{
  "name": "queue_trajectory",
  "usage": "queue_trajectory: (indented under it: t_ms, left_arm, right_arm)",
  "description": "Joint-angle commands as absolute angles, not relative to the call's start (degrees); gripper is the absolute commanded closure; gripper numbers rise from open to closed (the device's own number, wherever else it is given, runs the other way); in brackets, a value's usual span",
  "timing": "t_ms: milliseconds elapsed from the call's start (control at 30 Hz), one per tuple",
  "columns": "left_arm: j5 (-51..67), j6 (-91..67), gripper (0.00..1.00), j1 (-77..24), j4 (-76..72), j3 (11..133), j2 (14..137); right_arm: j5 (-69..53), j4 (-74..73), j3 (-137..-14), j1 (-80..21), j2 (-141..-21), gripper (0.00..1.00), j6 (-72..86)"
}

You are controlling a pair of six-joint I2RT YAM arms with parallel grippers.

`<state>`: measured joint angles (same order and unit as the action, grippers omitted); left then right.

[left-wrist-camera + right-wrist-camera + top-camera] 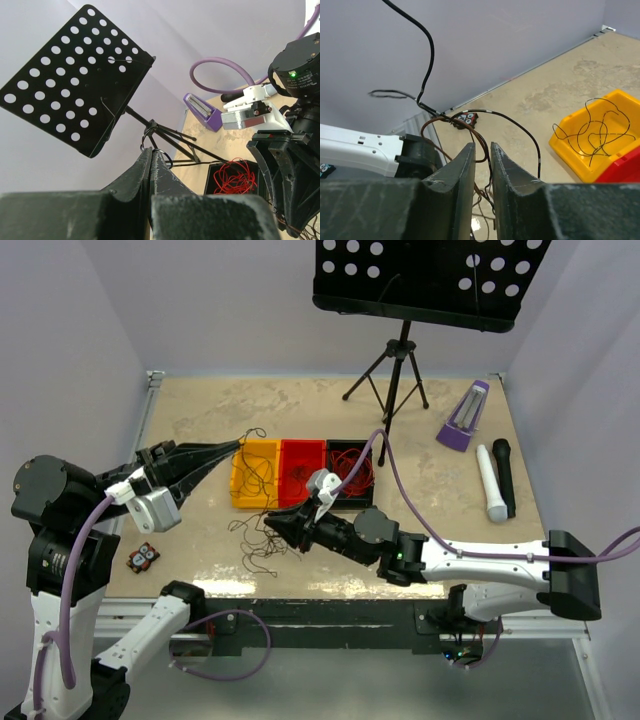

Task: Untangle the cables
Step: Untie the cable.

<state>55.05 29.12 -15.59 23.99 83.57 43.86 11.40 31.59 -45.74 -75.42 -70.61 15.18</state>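
left gripper is clenched: in its wrist view the fingers press flat together with a thin dark loop poking out at the tips, so i read it as pinching one of the dark cables, held up over the yellow bin. right gripper sits lower just in front of the bins, at the loose tangle hanging from the left gripper. its wrist view shows the fingers nearly shut with brown strands in the slit, not yet a grip on the knot. one black strand climbs from there up and out of frame, likely toward the left tips. holding the two points apart once it grips should let the knot open. more dark strands curl in the yellow bin, red cables lie in the black bin, and the red bin is between them. colour sorting looks partly done, dark tangle remaining. table is beige, worn and blotchy, glossy at the near edge, with pale lilac-grey walls close around. music stand at the back. on the right a purple metronome, with a white mic and black mic side by side. a small clip-like thing sits at the left edge
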Motion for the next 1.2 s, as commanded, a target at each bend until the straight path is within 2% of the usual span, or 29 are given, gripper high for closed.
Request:
queue_trajectory:
  t_ms: [0, 67, 100, 167, 400, 733, 1167]
  left_arm:
    - [53.5, 29.1, 1.0, -15.4, 22.2, 83.6, 43.3]
    - [53.3, 29.6, 1.0, -15.4, 22.2, 83.5, 43.3]
    - [53.3, 29.6, 1.0, -15.4, 22.1, 83.5, 43.2]
    - [53.4, 29.5, 1.0, -15.4, 21.9, 83.5, 43.2]
    - [53.6, 28.7, 1.0, -15.4, 20.7, 83.6, 43.3]
    - [53.8, 27.8, 1.0, -15.4, 20.5, 83.8, 43.8]
    - [54.1, 26.1, 1.0, -15.4, 19.7, 83.8, 43.9]
  right_arm:
    - [12.7, 31.9, -46.1, -75.6, -68.4, 0.8, 16.3]
    - [12.7, 32.1, -44.7, -75.6, -67.5, 0.8, 17.0]
    - [12.7, 31.8, -44.3, -75.6, -67.1, 0.76, 17.4]
    - [13.0, 31.0, -43.8, -75.6, -66.5, 0.62, 17.8]
    - [17.6, 27.8, -42.8, -75.6, -62.8, 0.42, 18.9]
    - [16.7, 30.8, -38.2, -76.9, -58.8, 0.41, 17.5]
    - [16.1, 36.5, -48.5, -78.1, -70.5, 0.42, 7.7]
